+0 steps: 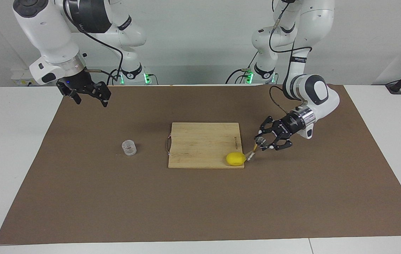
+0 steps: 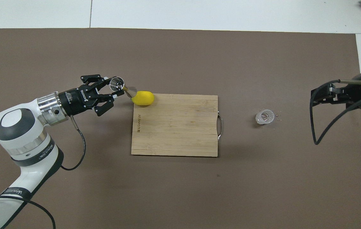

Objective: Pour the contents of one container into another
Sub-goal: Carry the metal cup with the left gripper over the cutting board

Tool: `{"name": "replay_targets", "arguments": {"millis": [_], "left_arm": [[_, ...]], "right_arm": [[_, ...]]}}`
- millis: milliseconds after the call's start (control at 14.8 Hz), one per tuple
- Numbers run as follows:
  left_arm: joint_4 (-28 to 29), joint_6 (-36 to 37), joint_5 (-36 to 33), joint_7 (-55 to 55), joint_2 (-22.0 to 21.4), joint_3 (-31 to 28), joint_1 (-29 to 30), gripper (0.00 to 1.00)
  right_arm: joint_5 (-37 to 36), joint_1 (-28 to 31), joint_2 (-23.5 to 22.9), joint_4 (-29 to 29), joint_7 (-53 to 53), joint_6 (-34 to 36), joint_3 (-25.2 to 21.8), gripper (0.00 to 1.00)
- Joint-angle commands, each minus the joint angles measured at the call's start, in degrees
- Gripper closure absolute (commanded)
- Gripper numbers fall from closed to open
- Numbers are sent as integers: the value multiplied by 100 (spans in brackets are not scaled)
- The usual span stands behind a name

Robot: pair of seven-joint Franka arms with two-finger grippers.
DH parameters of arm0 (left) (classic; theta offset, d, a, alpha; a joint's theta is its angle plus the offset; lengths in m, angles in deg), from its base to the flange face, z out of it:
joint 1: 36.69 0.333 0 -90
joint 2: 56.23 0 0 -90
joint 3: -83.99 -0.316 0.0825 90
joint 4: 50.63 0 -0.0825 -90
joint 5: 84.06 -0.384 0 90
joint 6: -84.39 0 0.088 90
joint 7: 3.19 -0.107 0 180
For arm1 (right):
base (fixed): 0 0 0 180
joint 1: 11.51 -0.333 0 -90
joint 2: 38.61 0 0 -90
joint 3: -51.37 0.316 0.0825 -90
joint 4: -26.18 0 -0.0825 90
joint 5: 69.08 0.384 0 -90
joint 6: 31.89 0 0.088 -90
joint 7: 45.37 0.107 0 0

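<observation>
While the clear glass cup (image 1: 129, 147) stands untouched toward the right arm's end, the metal jigger (image 1: 254, 149) is held tipped beside the lemon (image 1: 235, 159) by the closed left gripper (image 1: 264, 140), perhaps mid-lift. The right gripper (image 1: 88, 96) waits, parted and empty.
</observation>
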Motion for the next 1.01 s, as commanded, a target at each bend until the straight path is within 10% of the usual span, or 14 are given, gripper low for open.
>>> {"name": "replay_targets", "arguments": {"millis": [0,944], "left_arm": [[-97,-464,345,204,-65,445,-68,100],[-1300,-2996,1542,81,822,491,-2510,100]], "right_arm": [[-13,34,28,68,-96,-82,-14,0],[-5,149,28,155,621,-337,-58,0]]}}
